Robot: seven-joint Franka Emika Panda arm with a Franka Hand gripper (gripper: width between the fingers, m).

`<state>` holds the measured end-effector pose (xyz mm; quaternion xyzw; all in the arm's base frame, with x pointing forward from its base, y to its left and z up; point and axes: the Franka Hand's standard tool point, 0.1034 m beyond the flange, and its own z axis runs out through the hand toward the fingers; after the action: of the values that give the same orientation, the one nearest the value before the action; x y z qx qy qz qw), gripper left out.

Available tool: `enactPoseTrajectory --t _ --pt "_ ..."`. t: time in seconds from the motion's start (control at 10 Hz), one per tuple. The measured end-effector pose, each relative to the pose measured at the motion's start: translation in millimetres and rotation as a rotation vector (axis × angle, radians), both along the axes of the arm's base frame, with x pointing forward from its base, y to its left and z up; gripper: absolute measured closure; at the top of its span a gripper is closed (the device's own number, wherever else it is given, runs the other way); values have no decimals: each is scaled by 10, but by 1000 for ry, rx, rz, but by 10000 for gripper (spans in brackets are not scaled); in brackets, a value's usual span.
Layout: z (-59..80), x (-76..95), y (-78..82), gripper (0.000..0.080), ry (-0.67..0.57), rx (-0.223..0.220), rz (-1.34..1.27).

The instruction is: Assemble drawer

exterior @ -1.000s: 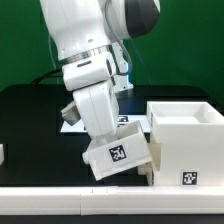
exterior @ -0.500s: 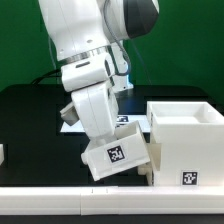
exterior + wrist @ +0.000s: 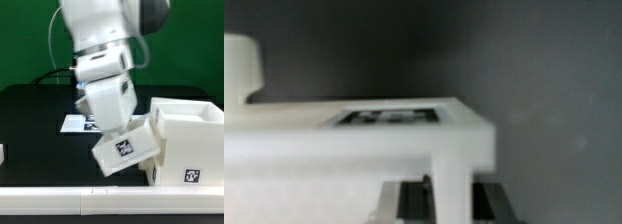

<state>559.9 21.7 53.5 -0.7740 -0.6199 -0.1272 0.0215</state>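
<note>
Tray (image 3: 127, 150) hung tilted under gripper (image 3: 122, 128), apparently clamped, though fingers hidden. Casing (image 3: 186, 135) sat just to exterior view's right, touching tray's corner. Judged next: level tray, line up with casing opening.

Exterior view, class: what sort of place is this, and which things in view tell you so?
Most likely a robotics lab bench: a white robot arm works over a black table, against a plain green backdrop, handling white tagged parts such as the casing.

Black table (image 3: 30, 120), marker board (image 3: 73, 124) lying flat, perhaps partly hidden
</note>
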Motion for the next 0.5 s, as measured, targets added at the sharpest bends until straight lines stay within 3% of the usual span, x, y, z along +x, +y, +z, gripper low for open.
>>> enactPoseTrajectory --t 0.2,0.5 --pt "68 -5 30 761 27 -89 -78" --pt "46 -61 -21 761 53 -173 -135"
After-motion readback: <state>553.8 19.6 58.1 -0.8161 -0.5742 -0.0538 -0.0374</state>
